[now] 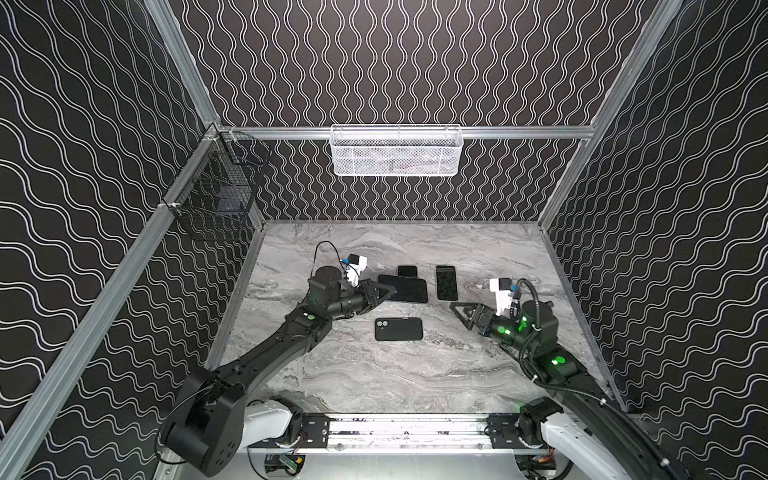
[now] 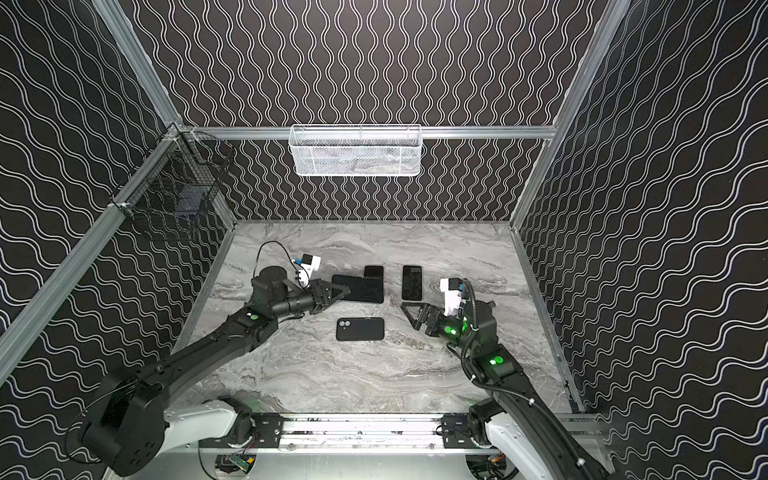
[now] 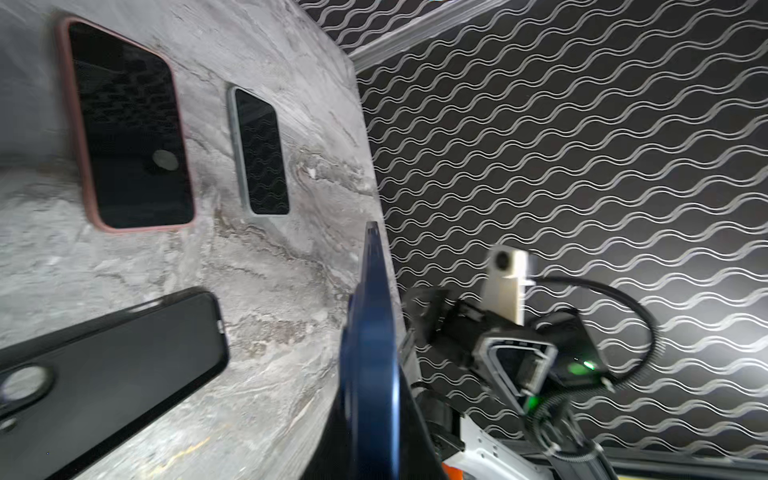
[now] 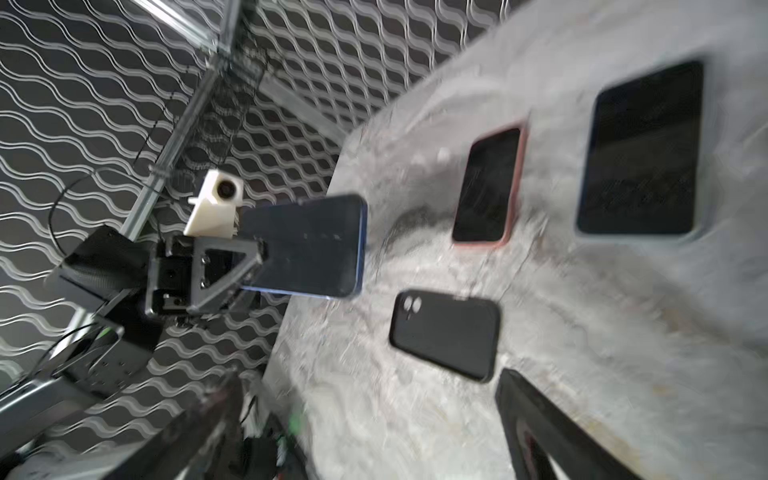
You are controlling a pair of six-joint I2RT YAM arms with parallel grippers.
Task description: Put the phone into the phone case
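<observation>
In both top views the left gripper [image 1: 384,293] is clamped on one short end of the flat dark-blue phone [image 1: 409,289], which it holds clear of the grey marbled table [image 1: 374,374]. The soft black phone case [image 1: 399,329] lies apart from it, nearer the front. The right gripper [image 1: 465,318] stands spread and empty.

From the left wrist, the phone [image 3: 368,353] shows edge-on, with the case [image 3: 112,365] flat on the table.

From the right wrist, the spread fingers [image 4: 540,428] grip nothing. A pink-rimmed phone [image 4: 488,187] lies beyond the case.
</observation>
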